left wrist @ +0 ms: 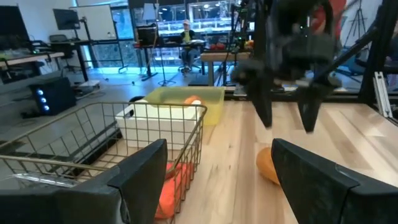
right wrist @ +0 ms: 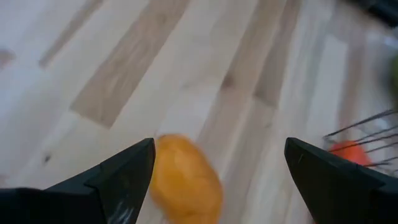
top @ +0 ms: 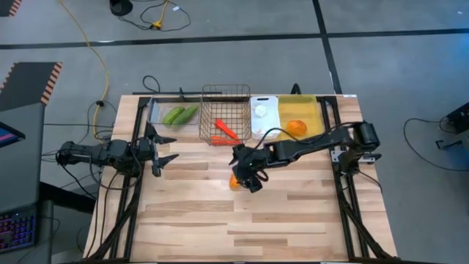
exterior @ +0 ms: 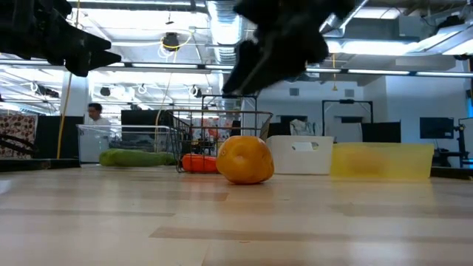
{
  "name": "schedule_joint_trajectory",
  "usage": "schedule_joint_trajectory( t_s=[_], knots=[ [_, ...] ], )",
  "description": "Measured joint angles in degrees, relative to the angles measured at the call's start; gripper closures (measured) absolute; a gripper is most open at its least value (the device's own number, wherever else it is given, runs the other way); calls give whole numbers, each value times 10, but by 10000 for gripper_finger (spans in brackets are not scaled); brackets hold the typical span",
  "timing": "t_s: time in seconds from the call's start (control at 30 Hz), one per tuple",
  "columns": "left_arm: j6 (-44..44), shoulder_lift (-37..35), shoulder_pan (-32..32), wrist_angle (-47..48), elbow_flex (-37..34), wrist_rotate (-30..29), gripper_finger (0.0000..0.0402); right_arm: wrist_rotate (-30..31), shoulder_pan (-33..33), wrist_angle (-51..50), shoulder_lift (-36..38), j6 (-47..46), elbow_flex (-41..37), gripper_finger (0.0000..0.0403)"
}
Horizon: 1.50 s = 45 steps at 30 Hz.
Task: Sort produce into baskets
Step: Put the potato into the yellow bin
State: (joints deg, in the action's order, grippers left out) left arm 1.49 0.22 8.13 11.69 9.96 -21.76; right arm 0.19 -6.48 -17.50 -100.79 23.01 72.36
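Orange (top: 234,181) sitting loose on the wooden surface (top: 220,220), near the middle, in front of the baskets. I am holding my right claw (top: 248,174) just above it, fingers spread wide apart, nothing gripped; in the right wrist view the orange (right wrist: 185,180) is lying close to one finger (right wrist: 124,171), the other finger well off to the side. In the low view the orange (exterior: 245,159) is resting on the surface with the claw (exterior: 277,44) hanging over it, not touching.

My left claw (top: 165,149) is waiting at the left edge of the surface, fingers apart, empty, pointing across the surface toward my right arm.

Baskets are lining the far edge of the surface, side by side. Clear tray (top: 157,112) at the left is holding two cucumbers (top: 180,114). Wire basket (top: 224,110) next to it is holding carrots (top: 223,135), orange-red, at its near end. White bin (top: 264,125) is holding a white garlic (top: 260,111). Yellow bin (top: 308,110) at the right is holding a second orange (top: 296,127).

In the left wrist view a person (left wrist: 185,38) is sitting far back in the room.
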Motion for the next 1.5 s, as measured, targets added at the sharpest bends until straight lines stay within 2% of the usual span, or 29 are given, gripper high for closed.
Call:
schedule_joint_trajectory(
  t_s=[0.23, 0.5, 0.63, 0.7, 1.17, 1.4, 1.5],
  knots=[
    [4, 0, 0, 5, 0, -1, 125, 0, -1, -2, -61, 15, 0, 19],
    [-21, 0, 0, 3, -31, 0, 125, 0, 7, -16, -74, 2, 0, 19],
    [-48, 6, 0, -34, -57, 6, 125, 0, 10, -41, -74, -32, 0, 19],
    [-34, 13, 0, -56, -57, 16, 125, 0, 10, -55, -74, -43, 0, 22],
    [-4, 12, -1, -75, -57, 9, 125, -1, 9, -80, -73, -98, 0, 116],
    [10, 12, -1, -71, -57, 10, 125, -1, 8, -92, -73, -175, 0, 138],
    [10, 12, -1, -67, -57, 28, 125, -1, 6, -93, -73, -197, 0, 144]
  ],
)
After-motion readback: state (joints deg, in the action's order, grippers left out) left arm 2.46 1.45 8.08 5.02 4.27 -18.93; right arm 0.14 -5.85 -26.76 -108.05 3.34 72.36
